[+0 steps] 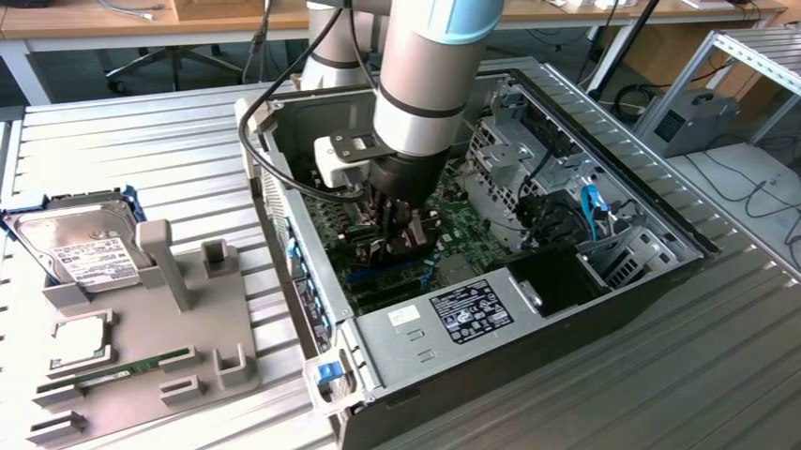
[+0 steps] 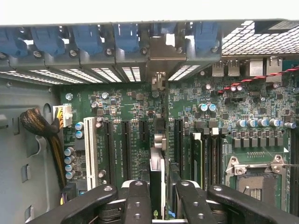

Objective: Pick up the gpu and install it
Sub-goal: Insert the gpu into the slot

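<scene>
The gripper (image 2: 159, 196) was lowered deep into the open computer case (image 1: 651, 220), and it was grasping the gpu (image 2: 159, 140) between its two black fingers (image 2: 136, 200). The card was held on its edge, directly below the gripper, so that its lower side could meet an expansion slot (image 2: 126, 149) on the motherboard (image 2: 261, 107). Its silver end bracket (image 2: 166, 51) stood against the back wall of the case, among the blue slot clips (image 2: 126, 37). On the desk (image 1: 150, 141), a grey holder (image 1: 138, 375) carried a hard drive (image 1: 82, 248) and a RAM stick (image 1: 119, 367), well apart from the case.
</scene>
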